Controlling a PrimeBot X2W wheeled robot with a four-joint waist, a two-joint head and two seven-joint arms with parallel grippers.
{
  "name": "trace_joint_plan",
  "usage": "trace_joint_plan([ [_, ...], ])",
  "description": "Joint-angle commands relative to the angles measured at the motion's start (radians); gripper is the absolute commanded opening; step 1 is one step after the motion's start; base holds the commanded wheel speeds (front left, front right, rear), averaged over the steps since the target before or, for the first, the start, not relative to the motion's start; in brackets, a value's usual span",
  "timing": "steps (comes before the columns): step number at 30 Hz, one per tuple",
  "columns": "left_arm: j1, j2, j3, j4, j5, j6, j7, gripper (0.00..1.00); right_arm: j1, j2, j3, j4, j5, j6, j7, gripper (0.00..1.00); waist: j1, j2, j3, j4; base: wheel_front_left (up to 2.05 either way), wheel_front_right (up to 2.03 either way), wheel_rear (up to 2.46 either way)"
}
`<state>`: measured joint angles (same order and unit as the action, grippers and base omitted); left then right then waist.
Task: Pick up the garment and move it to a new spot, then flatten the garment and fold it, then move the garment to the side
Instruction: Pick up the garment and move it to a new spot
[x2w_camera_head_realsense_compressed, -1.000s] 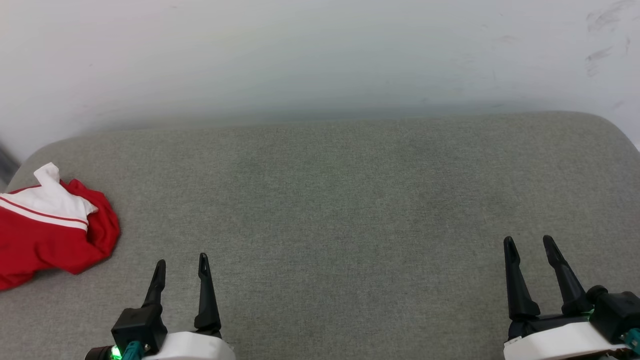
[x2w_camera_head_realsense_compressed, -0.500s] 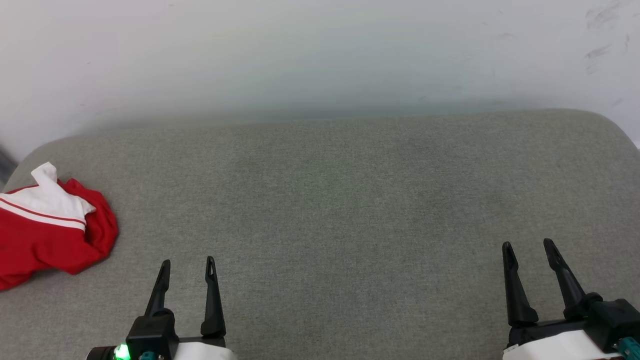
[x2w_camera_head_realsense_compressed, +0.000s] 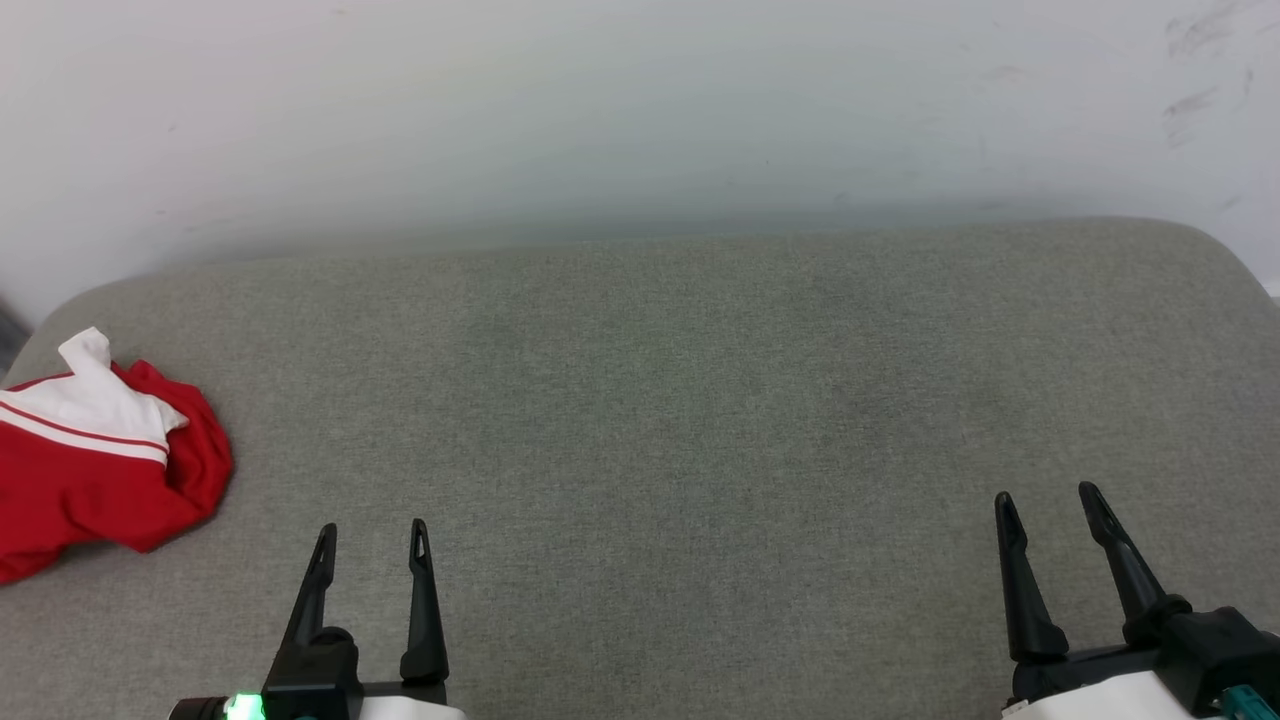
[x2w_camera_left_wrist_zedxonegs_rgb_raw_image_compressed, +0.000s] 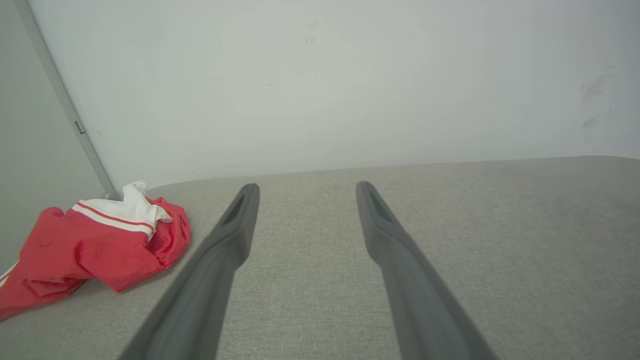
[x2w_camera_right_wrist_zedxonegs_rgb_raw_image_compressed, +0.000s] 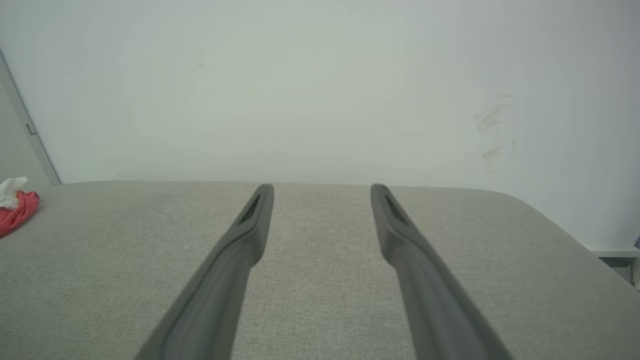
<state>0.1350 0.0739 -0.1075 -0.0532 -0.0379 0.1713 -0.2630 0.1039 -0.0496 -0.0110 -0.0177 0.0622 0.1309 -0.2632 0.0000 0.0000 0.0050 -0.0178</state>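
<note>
Garment (x2w_camera_head_realsense_compressed: 95, 470): lying crumpled at your far left, every step awaiting you; left tool (x2w_camera_head_realsense_compressed: 371, 528) and right tool (x2w_camera_head_realsense_compressed: 1044, 493) hanging released, empty.

left end effector (x2w_camera_head_realsense_compressed: 371, 528), right end effector (x2w_camera_head_realsense_compressed: 1045, 493): gaping, hovering?

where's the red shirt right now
The garment lies crumpled at the far left edge of the grey cushion in the head view, by its rounded left corner, left of and beyond the open left gripper, untouched.
</note>
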Motion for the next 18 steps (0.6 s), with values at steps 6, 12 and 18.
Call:
trace_joint_plan([
  [6, 0.006, -0.009, 0.016, 0.007, 0.005, -0.017, -0.003, 1.0, 0.01, -0.001, 0.0, -0.001, 0.007, 0.0, -0.002, 1.0, 0.0, 0.0, -0.002, 0.011, 0.0, 0.0, 0.0],
  [12, 0.0, -0.015, 0.032, 0.014, -0.002, -0.023, -0.003, 1.0, 0.02, -0.001, 0.008, -0.005, -0.002, 0.0, -0.002, 1.0, 0.0, 0.0, -0.003, 0.06, 0.0, 0.0, 0.0],
  [18, 0.0, -0.018, 0.046, 0.016, 0.003, -0.033, -0.003, 1.0, 0.023, -0.001, 0.013, -0.01, -0.01, 0.0, -0.002, 1.0, 0.0, 0.0, 0.001, 0.138, 0.0, 0.0, 0.0],
])
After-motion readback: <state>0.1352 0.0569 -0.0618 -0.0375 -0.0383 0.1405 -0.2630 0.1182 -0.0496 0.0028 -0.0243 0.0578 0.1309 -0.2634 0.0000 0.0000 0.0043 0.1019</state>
